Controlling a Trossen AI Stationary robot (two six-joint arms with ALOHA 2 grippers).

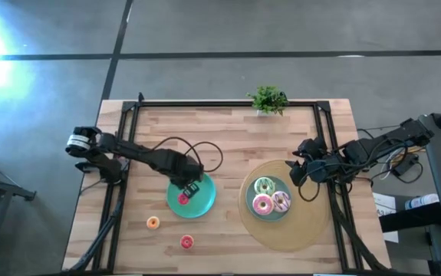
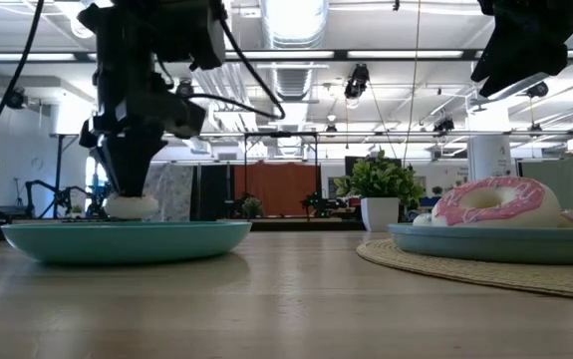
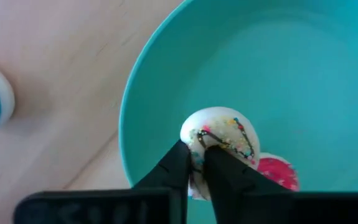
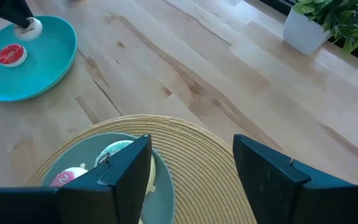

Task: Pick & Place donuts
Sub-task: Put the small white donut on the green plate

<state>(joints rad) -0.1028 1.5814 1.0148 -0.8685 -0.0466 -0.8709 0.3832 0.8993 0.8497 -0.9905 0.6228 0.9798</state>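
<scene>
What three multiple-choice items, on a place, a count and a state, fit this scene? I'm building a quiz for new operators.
1. Where is the left hand?
A. over the left plate
B. over the mat
C. by the plant

2. How many donuts lie on the right plate?
A. one
B. three
C. five

3. The right hand is:
A. shut on a donut
B. shut on the plant
C. open, empty

Key:
1 A: it is down at that plate, shut on a small donut.
2 B: a green donut, a pink donut and a white-purple donut lie there.
3 C: its fingers stand wide apart with nothing between them.
</scene>
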